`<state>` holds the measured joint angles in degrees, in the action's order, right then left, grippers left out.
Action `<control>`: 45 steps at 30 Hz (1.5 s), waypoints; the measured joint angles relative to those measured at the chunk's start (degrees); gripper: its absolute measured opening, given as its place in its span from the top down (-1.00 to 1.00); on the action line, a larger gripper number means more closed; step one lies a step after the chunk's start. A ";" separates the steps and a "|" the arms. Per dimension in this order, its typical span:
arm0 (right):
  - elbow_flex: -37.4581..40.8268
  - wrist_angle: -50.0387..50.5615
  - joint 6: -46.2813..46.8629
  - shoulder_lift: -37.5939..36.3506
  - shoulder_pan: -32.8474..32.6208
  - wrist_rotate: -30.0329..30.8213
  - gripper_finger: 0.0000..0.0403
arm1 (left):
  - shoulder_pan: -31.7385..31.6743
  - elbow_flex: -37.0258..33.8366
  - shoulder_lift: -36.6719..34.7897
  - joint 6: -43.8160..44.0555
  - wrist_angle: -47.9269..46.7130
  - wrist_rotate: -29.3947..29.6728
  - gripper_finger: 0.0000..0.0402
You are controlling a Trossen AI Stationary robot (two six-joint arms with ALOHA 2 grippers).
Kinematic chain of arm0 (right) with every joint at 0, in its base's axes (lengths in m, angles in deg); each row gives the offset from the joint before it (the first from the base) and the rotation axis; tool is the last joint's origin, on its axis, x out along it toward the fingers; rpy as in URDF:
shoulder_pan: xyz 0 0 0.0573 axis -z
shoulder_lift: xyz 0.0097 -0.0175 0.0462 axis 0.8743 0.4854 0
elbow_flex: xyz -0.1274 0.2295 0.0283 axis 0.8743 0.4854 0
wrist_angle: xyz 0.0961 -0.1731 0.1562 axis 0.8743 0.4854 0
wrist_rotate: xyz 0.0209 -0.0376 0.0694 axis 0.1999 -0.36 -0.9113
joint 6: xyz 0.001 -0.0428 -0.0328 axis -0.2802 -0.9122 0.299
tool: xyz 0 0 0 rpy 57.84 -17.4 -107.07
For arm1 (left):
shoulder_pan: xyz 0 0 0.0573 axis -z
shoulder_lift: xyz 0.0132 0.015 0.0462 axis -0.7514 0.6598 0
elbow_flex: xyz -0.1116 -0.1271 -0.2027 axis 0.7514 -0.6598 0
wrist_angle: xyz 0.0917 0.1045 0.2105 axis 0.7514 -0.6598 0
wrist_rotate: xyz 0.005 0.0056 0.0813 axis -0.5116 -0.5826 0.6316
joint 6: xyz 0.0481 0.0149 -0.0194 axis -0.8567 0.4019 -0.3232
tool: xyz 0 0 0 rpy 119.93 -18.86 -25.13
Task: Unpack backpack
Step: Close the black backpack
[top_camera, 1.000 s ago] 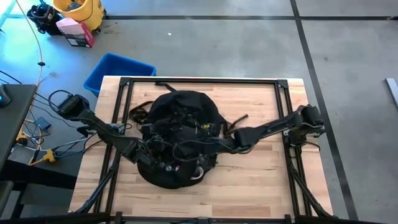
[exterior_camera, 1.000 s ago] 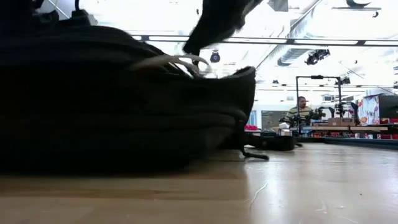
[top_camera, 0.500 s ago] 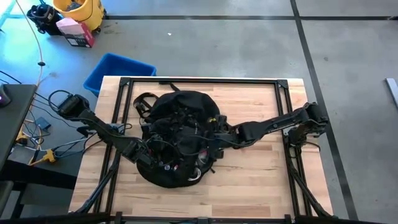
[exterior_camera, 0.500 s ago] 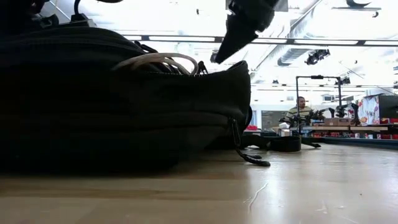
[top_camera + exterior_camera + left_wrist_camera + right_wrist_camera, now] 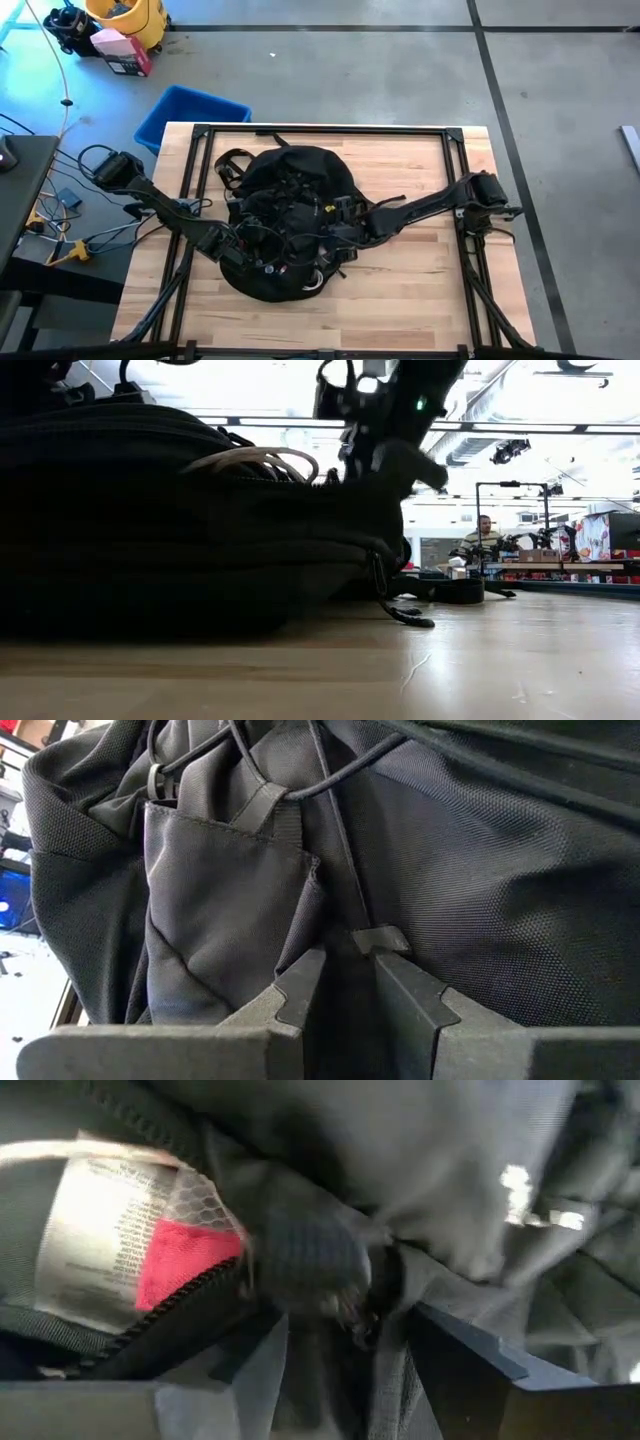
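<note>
1. The left arm reaches in from the table's left edge, and the left gripper (image 5: pixel 237 247) sits low against the left side of the backpack (image 5: pixel 290 180).
2. In its wrist view the fingers (image 5: pixel 300 985) stand a narrow gap apart, pressed against black fabric with a small strap tab (image 5: pixel 378 938) just past the tips. Whether they pinch the cloth I cannot tell.
3. The right arm stretches in from the right edge, its right gripper (image 5: pixel 340 225) lowered onto the backpack's right half.
4. The right wrist view shows the fingers (image 5: pixel 455 1345) parted around a bunched fold of grey fabric. Whether they have hold of it I cannot tell.
5. The backpack lies flat near the middle of the wooden table (image 5: pixel 420 290), between the two arms.
6. Only the right wrist view shows a white printed label (image 5: pixel 110 1230) with a pink patch beside a zipper. Only the low view shows a seated person (image 5: pixel 485 532) far behind the table.
</note>
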<state>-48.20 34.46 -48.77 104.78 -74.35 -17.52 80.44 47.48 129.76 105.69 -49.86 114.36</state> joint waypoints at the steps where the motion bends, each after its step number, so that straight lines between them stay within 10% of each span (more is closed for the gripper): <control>1: 0.00 -0.29 -0.49 0.58 0.00 0.04 0.08 | 0.00 0.00 0.00 0.02 0.08 0.00 0.68; 15: -5.23 5.71 5.73 1.89 -4.04 4.37 0.95 | -0.28 0.00 0.00 0.00 1.50 -0.20 0.68; 29: -14.78 17.01 13.85 1.85 -8.02 -1.11 1.00 | -0.31 0.00 0.00 0.13 1.59 -0.17 0.68; 39: -14.24 27.29 23.41 1.81 -7.76 10.67 0.43 | -0.33 0.00 0.00 0.48 1.55 -0.22 0.68; 45: -14.95 21.61 17.70 1.79 -9.77 -1.00 0.02 | -0.33 0.00 0.00 0.48 1.57 -0.28 0.68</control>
<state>-63.15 56.07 -31.06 106.56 -84.12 -18.52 80.11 47.48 129.76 106.16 -48.29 114.07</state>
